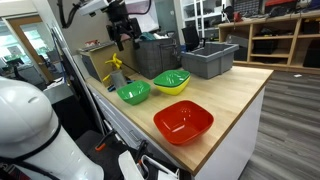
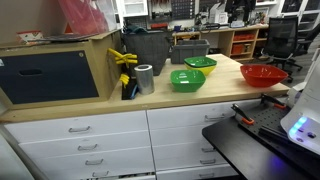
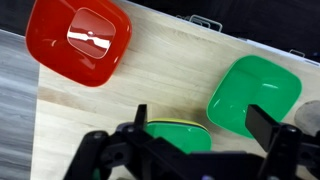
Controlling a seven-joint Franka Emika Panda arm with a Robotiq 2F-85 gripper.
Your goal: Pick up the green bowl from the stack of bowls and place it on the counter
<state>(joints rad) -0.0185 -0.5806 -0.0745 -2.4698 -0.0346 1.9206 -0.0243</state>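
The green bowl (image 3: 180, 137) sits nested on top of the stack of bowls (image 1: 171, 82), whose yellow rim shows around it; the stack also shows in an exterior view (image 2: 200, 63). The stack stands on the light wood counter (image 1: 235, 95). My gripper (image 1: 122, 40) hangs high above the counter's back part, open and empty. In the wrist view its two fingers (image 3: 200, 112) frame the stack's upper edge from well above. A smaller green bowl (image 3: 255, 93) stands alone beside the stack and shows in both exterior views (image 1: 133, 93) (image 2: 187, 79).
A red bowl (image 1: 183, 122) (image 2: 263, 74) (image 3: 85, 40) stands alone near the counter's end. Grey bins (image 1: 210, 58) stand behind the stack. A metal can (image 2: 145, 78), yellow-handled tools (image 2: 125, 60) and a wooden box (image 2: 55, 70) stand at the other end.
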